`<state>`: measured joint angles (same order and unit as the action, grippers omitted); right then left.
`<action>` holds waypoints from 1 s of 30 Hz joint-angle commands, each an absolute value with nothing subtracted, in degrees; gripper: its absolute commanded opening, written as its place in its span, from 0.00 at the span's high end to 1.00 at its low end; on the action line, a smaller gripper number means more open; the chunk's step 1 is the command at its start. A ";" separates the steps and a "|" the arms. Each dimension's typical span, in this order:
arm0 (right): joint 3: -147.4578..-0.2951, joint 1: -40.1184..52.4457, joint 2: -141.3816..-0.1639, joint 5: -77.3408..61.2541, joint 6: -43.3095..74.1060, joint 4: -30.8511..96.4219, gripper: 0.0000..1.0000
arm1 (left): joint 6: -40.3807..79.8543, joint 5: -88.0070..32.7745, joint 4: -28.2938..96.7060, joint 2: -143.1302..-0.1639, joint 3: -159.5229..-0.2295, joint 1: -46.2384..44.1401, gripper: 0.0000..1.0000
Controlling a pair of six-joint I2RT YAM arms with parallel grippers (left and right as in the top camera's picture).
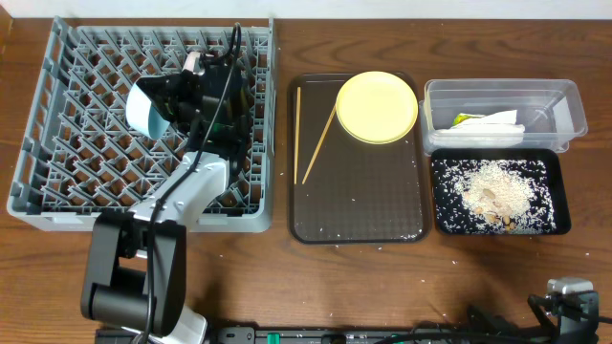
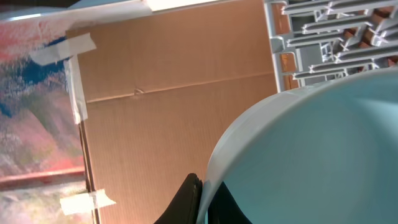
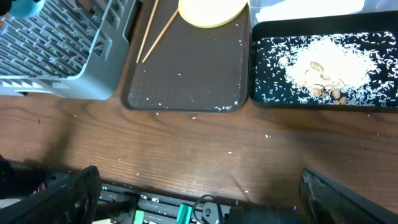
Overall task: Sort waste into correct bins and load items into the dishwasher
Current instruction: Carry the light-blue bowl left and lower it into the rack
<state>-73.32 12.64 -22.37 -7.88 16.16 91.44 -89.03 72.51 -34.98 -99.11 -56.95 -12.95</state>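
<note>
— While the light blue bowl point(image 1: 151, 107) is held clamped by its rim in the left gripper point(image 1: 182, 96), above the middle of the large square grey plastic dish rack point(image 1: 57, 182), how should it be set down?

— It is best tipped on edge and lowered between two rows of the rack's upright pegs, so that it is caught by the pegs and not balanced on their tips. Only two dark fingertips are seen at the rim in the left wrist view, so the hold is judged narrow. A slow descent is advised, lest the bowl swing.

— When should the grip be let go?

— Only once the bowl is borne by the rack. Whether it already touches the pegs cannot be told. A release from above could send it skidding across them.

— Is the other arm in the way?

— No clash is expected. The right gripper point(image 3: 199, 193) is spread wide with nothing in it, high over the wooden table point(image 3: 186, 137) and well apart from the rack.

— What is left to be loaded?

— On the dark brown flat tray point(image 1: 359, 205) just beside the rack, a round yellow plate point(image 1: 377, 106) and two thin wooden chopsticks point(image 1: 316, 143) are seen. Beyond that tray from the rack, a crumpled white paper napkin point(image 1: 492, 121) is held in the clear rectangular plastic tub point(image 1: 564, 100), and pale rice-like crumbs point(image 1: 497, 191) in the shallow black rectangular tray point(image 1: 559, 225).
</note>
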 commanded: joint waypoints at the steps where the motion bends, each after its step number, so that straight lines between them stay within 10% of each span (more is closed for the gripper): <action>1: -73.34 11.92 -22.39 -7.53 16.69 91.35 0.01 | -90.63 74.43 -35.24 -102.63 -57.47 -12.93 0.93; 30: -73.34 11.92 -22.39 -7.53 16.69 91.35 0.01 | -88.88 75.09 -36.07 -108.38 -57.41 -13.76 0.92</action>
<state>-73.32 12.64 -22.37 -7.88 16.16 91.44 -89.89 73.91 -36.23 -107.59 -56.95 -13.41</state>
